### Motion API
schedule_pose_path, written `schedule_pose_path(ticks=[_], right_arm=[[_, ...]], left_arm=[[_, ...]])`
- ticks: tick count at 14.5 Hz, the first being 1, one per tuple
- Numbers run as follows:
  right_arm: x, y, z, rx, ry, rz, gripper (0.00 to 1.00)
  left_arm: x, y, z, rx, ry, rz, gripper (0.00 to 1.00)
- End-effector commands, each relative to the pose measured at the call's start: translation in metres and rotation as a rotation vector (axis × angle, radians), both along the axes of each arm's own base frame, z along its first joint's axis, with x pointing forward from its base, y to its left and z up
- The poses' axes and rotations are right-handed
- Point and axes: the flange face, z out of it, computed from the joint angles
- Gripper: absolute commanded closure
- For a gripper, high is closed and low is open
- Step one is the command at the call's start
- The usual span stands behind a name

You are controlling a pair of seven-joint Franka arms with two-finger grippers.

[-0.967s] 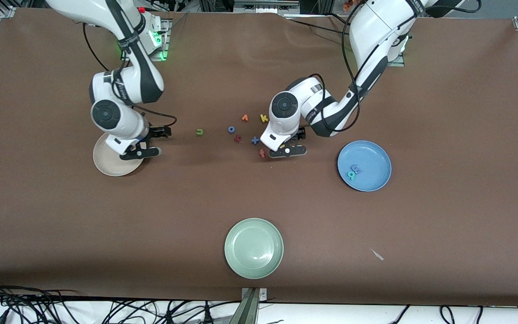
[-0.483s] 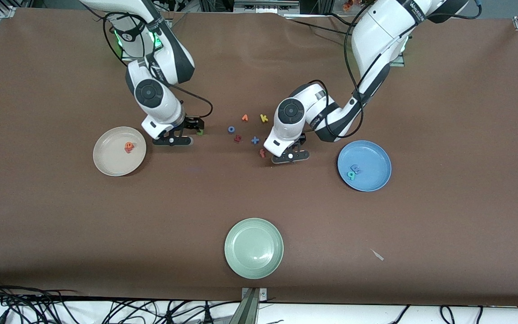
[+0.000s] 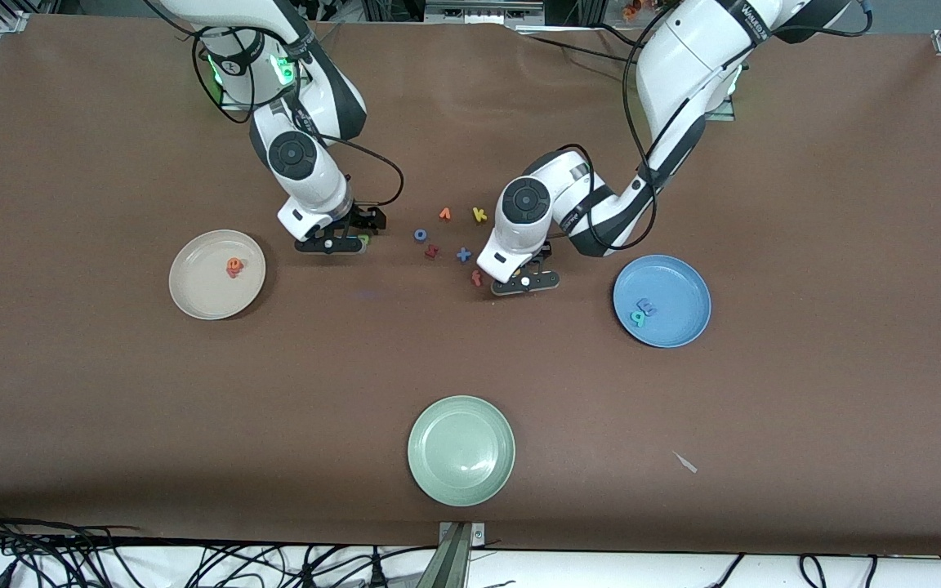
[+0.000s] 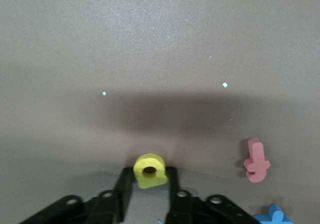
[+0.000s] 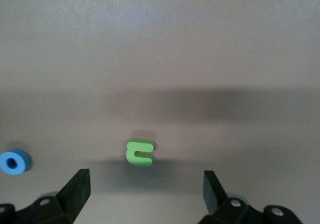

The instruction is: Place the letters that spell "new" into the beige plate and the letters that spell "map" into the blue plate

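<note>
In the front view, the orange e (image 3: 234, 265) is being kept in the beige plate (image 3: 193, 298), and two letters in the blue plate (image 3: 679, 327).

In the left wrist view, the yellow a (image 4: 149, 170) is being clamped on the table by the left gripper (image 4: 149, 190), presumably for carrying to the blue plate.

In the right wrist view, the green n (image 5: 140, 152) is being straddled by the spread, empty right gripper (image 5: 145, 186), apparently for grasping.

Two letters (image 3: 234, 266) lie in one plate (image 3: 193, 298) toward the right arm's end, two letters (image 3: 643, 310) in another plate (image 3: 683, 322) toward the left arm's.
</note>
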Motion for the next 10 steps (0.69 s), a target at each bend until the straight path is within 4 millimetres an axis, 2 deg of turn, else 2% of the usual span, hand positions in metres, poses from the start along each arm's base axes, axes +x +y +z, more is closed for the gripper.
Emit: schedule_pose_path(ticks=[1, 3, 5, 7, 10], right_arm=[[-0.004, 0.003, -0.017, 0.002, -0.007, -0.005, 0.00], [-0.003, 0.003, -0.020, 0.002, -0.005, -0.005, 0.01], [-0.002, 0.004, -0.024, 0.003, -0.008, -0.006, 0.05], [-0.003, 0.004, -0.028, 0.002, -0.007, -0.005, 0.12], [-0.002, 0.004, -0.027, 0.004, -0.009, -0.004, 0.24]], left_arm=[[0.005, 0.002, 0.004, -0.007, -0.010, 0.007, 0.79], [0.005, 0.002, 0.006, -0.004, -0.009, 0.002, 0.84], [0.012, 0.007, 0.018, -0.004, -0.025, 0.006, 0.85], [0.026, 0.029, 0.037, 0.028, -0.006, -0.063, 0.85], [0.048, 0.074, 0.071, 0.072, 0.036, -0.213, 0.84]])
